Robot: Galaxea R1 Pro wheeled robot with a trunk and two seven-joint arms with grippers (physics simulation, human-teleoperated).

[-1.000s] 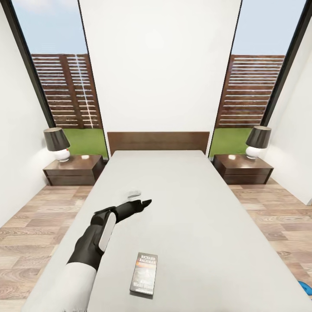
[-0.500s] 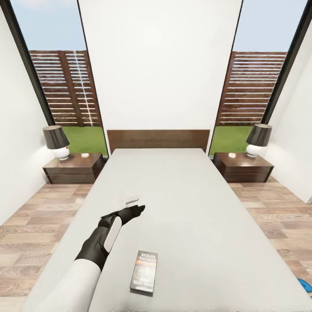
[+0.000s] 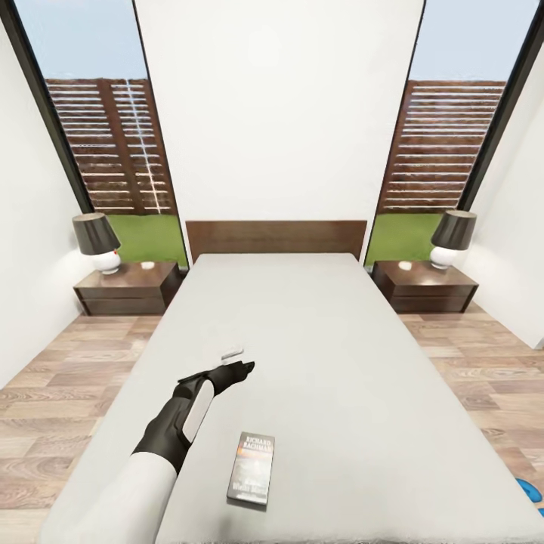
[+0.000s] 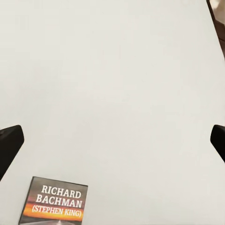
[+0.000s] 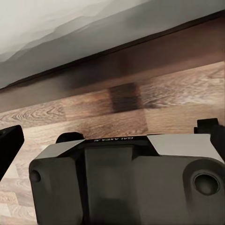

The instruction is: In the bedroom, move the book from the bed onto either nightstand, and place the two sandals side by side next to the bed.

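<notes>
One book (image 3: 251, 468) lay flat near the foot of the bed (image 3: 317, 340), just right of the left gripper (image 3: 240, 361) hovering with jaws spread, between two nightstands (image 3: 125, 288) bearing two lamps (image 3: 97, 240), two blue sandals partly in view far right.

The bed (image 3: 317, 363) under the left hand (image 3: 240, 368) is showing a smooth, matt pale cloth. The book (image 3: 251, 468) near that hand is showing a printed paper cover. The floor (image 3: 68, 393) is showing grained wood planks.

Bed frame (image 5: 140, 51) above plank floor (image 5: 178, 98); grey robot part (image 5: 122, 183) below.
</notes>
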